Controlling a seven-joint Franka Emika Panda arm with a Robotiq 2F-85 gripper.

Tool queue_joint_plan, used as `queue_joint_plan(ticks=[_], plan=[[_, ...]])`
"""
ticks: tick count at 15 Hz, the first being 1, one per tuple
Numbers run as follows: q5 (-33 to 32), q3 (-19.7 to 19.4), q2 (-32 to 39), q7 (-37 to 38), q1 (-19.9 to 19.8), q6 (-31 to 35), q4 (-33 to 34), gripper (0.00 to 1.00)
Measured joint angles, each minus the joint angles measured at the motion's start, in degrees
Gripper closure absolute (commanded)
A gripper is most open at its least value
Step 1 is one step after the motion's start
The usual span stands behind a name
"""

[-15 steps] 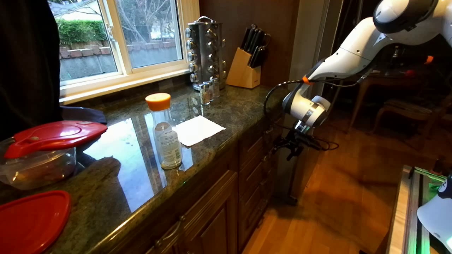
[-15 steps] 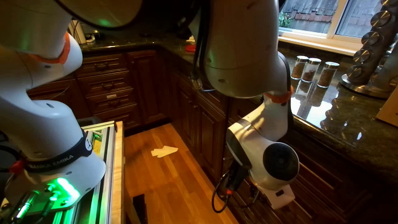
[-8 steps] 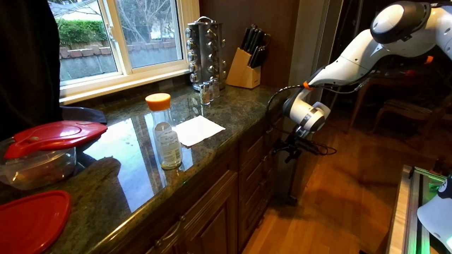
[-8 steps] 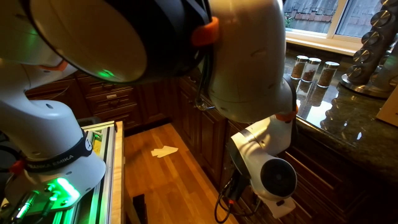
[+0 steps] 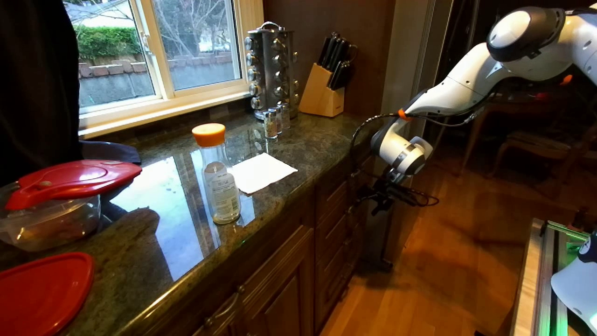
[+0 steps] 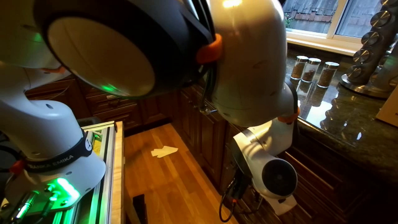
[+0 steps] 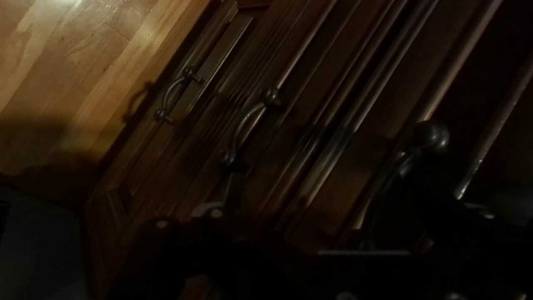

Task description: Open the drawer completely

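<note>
A stack of dark brown wooden fronts (image 5: 332, 226) with metal bar handles stands under the counter. All look shut. The drawer's pale inner box and utensils are hidden, so I cannot tell which front is its own. In the wrist view the nearest front (image 7: 377, 137) has a curved handle (image 7: 435, 136) beside my right finger, which partly hides it. My gripper (image 7: 325, 183) is dark but its fingers look wide apart, with wood showing between them. I cannot tell whether a finger touches the handle. In an exterior view the gripper (image 5: 366, 206) is beside the upper part of the stack.
Two lower handles (image 7: 250, 129) stick out in the wrist view. The granite counter (image 5: 322, 149) edge overhangs the fronts. It bears a bottle (image 5: 221, 186), a knife block (image 5: 322, 93) and spice jars (image 6: 328, 74). A dark cabinet door (image 5: 284, 289) adjoins the stack.
The arm has lowered, and my gripper has moved slightly down and toward the stack of fronts. The cabinet fronts and counter objects have not moved.
</note>
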Motion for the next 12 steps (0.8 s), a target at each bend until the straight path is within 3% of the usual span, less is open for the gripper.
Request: queue_joint_plan(ticks=[12], plan=[[2.6,1.8,6.8,-3.9,-1.7,0.1,6.5,0.00]])
